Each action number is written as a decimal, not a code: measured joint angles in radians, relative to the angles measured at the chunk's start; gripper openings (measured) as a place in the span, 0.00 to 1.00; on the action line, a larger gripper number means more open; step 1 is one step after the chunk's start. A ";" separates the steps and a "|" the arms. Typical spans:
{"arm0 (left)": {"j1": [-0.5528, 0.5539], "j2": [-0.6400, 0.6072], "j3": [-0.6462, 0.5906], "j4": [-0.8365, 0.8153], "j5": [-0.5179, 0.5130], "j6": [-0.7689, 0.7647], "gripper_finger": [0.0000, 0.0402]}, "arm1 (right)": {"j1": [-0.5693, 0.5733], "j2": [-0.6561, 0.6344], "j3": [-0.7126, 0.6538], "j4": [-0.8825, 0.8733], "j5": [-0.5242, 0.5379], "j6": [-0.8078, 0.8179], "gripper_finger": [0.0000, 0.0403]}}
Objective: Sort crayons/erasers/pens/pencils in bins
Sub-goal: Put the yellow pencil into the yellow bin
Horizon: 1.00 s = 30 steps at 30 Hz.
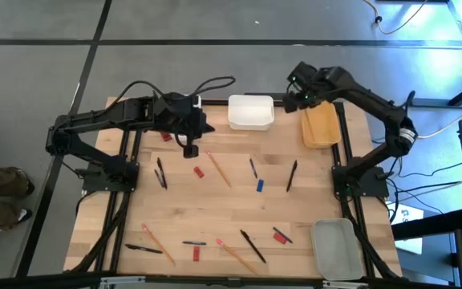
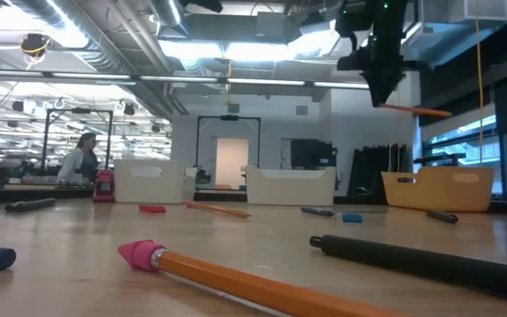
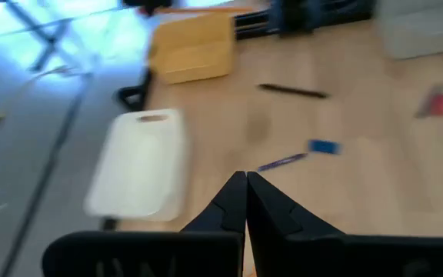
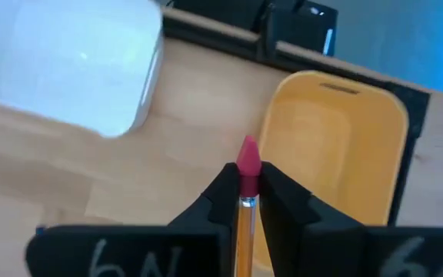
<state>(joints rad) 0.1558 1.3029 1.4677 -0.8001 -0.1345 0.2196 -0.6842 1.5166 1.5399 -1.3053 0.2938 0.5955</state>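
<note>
Looking down, we see a pale wooden plank table (image 1: 295, 217), smooth and lightly grained, carrying four rounded plastic bins. The wider white bin (image 1: 251, 111) sits at the far edge near the middle, the yellow-orange bin (image 1: 320, 127) just to its right, and a translucent grey bin (image 1: 335, 249) at the near right corner; a narrow white one is mostly hidden under the left arm.

Our right gripper (image 4: 246, 196) hangs above the table between the wider white bin and the yellow-orange bin, close to the latter's rim. Its dark fingers are closed on a thin orange-tan wooden pencil (image 4: 246, 185), whose pink-red eraser end pokes out just beyond the fingertips; in the low view the pencil's shaft juts sideways from the gripper, above the yellow-orange tub.

Our left gripper (image 3: 245, 185) hovers over the far left part of the table, fingers pressed fully together and holding nothing.

Scattered across the boards lie slim black pens (image 1: 292, 175), more orange pencils (image 1: 219, 168), small red pieces (image 1: 200, 171) and a small blue block (image 1: 260, 185).
</note>
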 joint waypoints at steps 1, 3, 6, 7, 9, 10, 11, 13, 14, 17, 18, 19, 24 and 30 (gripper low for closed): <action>0.000 0.000 0.000 0.000 -0.040 0.001 0.00 | -0.020 0.000 0.001 0.000 0.000 -0.002 0.11; 0.001 0.000 0.000 0.016 -0.099 0.003 0.00 | -0.060 0.000 -0.002 0.002 -0.002 -0.005 0.11; 0.001 0.000 0.000 0.085 -0.118 0.034 0.00 | -0.117 -0.001 -0.029 0.014 -0.005 -0.024 0.11; 0.001 0.000 0.000 0.109 -0.118 0.051 0.00 | -0.136 -0.001 -0.041 0.031 -0.006 -0.026 0.11; 0.000 0.000 0.000 0.154 -0.118 0.077 0.00 | -0.175 -0.001 -0.068 0.095 -0.007 -0.033 0.11; 0.000 0.000 0.000 0.170 -0.117 0.082 0.00 | -0.196 -0.001 -0.085 0.128 -0.007 -0.046 0.11; 0.000 0.000 0.000 0.180 -0.116 0.083 0.00 | -0.215 -0.001 -0.103 0.159 -0.007 -0.056 0.11; 0.000 0.000 0.000 0.184 -0.116 0.082 0.00 | -0.248 0.000 -0.137 0.209 -0.004 -0.084 0.11; 0.000 0.000 0.000 0.184 -0.116 0.082 0.00 | -0.262 0.000 -0.154 0.228 0.002 -0.097 0.11; 0.000 0.000 0.000 0.184 -0.114 0.082 0.00 | -0.295 0.000 -0.199 0.261 0.001 -0.107 0.11; 0.001 0.000 0.000 0.184 -0.114 0.082 0.00 | -0.300 0.000 -0.215 0.280 0.001 -0.109 0.11; 0.001 0.000 0.000 0.184 -0.114 0.082 0.00 | -0.303 0.000 -0.231 0.297 0.001 -0.112 0.11; 0.001 0.000 0.000 0.184 -0.114 0.082 0.00 | -0.305 0.000 -0.330 0.389 0.001 -0.134 0.11; 0.001 0.000 0.000 0.184 -0.114 0.080 0.00 | -0.306 0.000 -0.436 0.523 0.001 -0.136 0.11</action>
<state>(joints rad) 0.1566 1.3029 1.4677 -0.6159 -0.2489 0.2998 -0.9901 1.5167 1.1039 -0.7827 0.2947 0.4595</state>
